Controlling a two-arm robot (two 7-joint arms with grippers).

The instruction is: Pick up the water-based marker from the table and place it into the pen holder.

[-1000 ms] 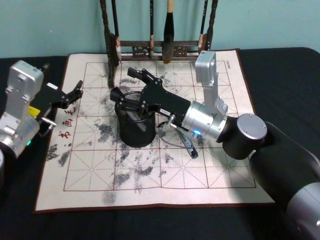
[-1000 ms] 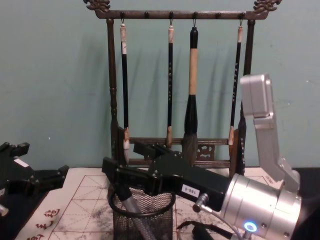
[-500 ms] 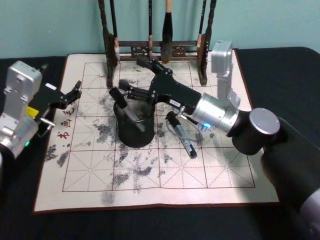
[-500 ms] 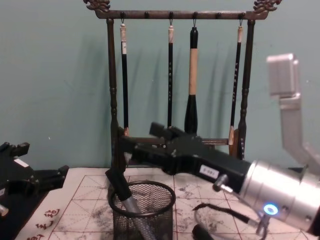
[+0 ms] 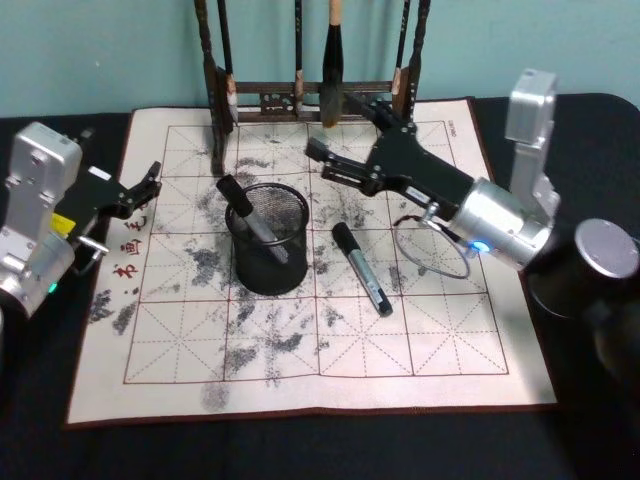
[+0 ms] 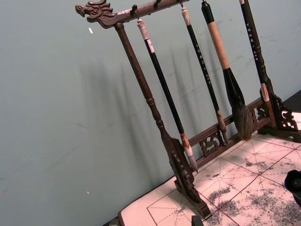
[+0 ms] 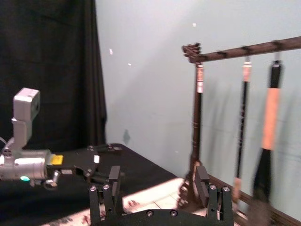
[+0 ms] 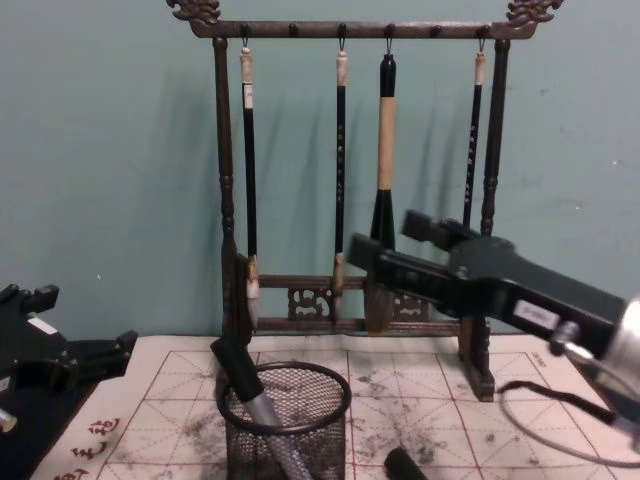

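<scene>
Fingers apart, gripping nothing: hovering with right gripper [image 5: 335, 135] over far side of mat [image 5: 400, 360], right of pen holder [image 5: 265, 265], close to brush rack [image 5: 300, 100]. Leaning inside holder, cap over its far-left rim: water-based marker [image 5: 240, 203]. Lying just right of holder: second marker [image 5: 360, 270]. Risking rack contact if swinging toward the far side; risking knocking marker out, or tipping holder, if sweeping low leftward. Idling at mat's left edge, fingers apart: left gripper [image 5: 145, 185].

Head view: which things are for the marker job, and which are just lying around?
For the job: marker leaning in the pen holder; right claw, open above the mat; second marker lying on the mat, maybe next.
Just around: brush rack with hanging brushes; inky mat; left claw, parked at the left.
</scene>
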